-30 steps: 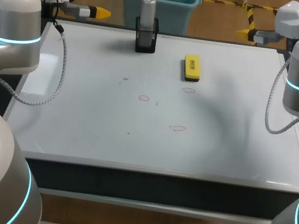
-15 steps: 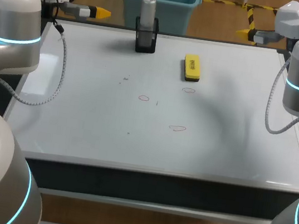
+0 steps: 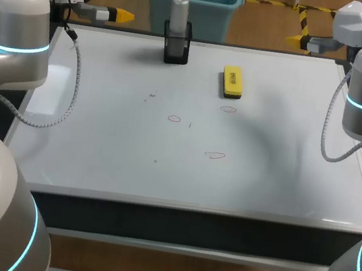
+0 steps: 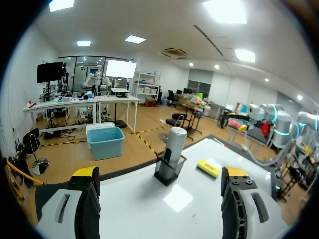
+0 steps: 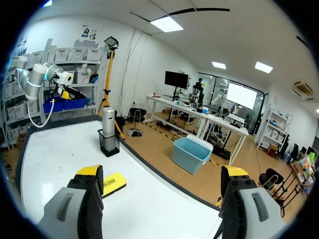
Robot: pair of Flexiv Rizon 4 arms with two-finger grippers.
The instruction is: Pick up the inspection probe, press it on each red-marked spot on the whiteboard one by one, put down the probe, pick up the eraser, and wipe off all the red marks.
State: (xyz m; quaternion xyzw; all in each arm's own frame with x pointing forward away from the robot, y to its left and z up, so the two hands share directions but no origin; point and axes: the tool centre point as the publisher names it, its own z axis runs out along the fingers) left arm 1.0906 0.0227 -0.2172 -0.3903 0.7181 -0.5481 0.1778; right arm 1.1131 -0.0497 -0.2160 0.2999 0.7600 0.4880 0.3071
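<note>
L gripper (image 4: 159,173) & R gripper (image 5: 162,172) both wide open, empty, at far corners of board (image 3: 99,137); probe (image 3: 178,12) upright in holder (image 3: 176,46) at far edge; eraser (image 3: 233,80) nearby; 3 red marks (image 3: 174,118) mid-board.

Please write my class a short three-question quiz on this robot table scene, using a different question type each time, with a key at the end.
1. Multiple choice: how is the inspection probe placed? A) lying flat B) upright in the black holder C) held between two fingers
2. True or false: the yellow eraser is clamped in the right gripper.
3. Count: how many red marks show on the whiteboard?

Key
1. B
2. False: it lies on the whiteboard, and the right gripper is open and empty.
3. Three
</note>
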